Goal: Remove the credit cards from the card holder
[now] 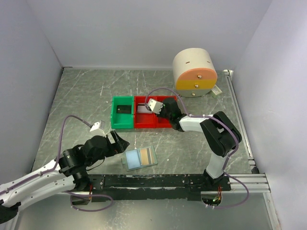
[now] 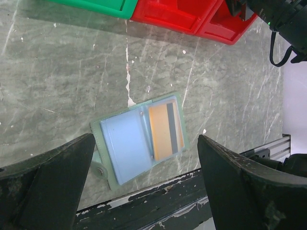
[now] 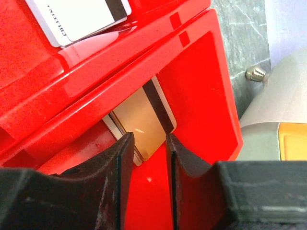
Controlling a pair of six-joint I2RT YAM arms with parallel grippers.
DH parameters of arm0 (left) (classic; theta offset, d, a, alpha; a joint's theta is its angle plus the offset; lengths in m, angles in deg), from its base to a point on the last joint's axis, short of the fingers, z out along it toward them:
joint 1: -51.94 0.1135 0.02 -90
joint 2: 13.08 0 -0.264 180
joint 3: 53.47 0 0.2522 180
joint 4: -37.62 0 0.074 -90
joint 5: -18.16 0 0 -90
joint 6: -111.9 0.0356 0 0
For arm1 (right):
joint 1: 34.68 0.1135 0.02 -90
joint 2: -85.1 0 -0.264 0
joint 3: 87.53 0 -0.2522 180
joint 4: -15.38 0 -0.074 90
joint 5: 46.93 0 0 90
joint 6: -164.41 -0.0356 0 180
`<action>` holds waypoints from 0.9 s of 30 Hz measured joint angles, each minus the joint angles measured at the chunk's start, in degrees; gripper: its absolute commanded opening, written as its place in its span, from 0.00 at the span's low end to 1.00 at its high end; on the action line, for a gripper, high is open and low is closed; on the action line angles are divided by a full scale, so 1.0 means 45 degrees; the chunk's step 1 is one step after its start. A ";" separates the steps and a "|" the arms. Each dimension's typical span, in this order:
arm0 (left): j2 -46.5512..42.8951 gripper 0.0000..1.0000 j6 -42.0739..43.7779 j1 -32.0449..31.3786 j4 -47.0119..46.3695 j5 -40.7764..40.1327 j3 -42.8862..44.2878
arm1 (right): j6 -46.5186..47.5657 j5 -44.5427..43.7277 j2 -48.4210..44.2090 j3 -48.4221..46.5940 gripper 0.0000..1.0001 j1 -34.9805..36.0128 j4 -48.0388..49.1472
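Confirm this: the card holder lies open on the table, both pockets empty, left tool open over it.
Wrong on the pockets: the left wrist view shows an orange card in one pocket. The card holder does lie open on the table, the left tool open over it.

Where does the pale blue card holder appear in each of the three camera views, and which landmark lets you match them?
Top external: the card holder lies spread open on the table, low centre.
Left wrist: the card holder sits mid-frame, slightly below centre.
Right wrist: not in view.
Shared landmark: the red bins, mid-frame from above, along the top edge of the left wrist view, and filling the right wrist view.
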 measured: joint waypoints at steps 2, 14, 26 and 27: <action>-0.0015 1.00 0.0000 0.0000 0.0000 0.0000 0.0000 | -0.0121 -0.0015 -0.0044 -0.0005 0.34 0.0000 -0.0024; 0.0646 1.00 -0.0010 0.0000 -0.0058 0.0520 0.0000 | -0.2579 -0.0155 -0.1661 0.0194 0.38 0.0000 -0.0199; 0.1073 0.90 -0.0350 0.0000 -0.1355 0.2278 -0.0835 | -1.3304 0.1724 -0.6766 0.0559 0.33 -0.0092 -0.2905; 0.1209 0.89 -0.0350 0.0000 -0.1535 0.2453 -0.0981 | -1.3969 0.2157 -0.6659 0.0612 0.34 -0.0121 -0.3366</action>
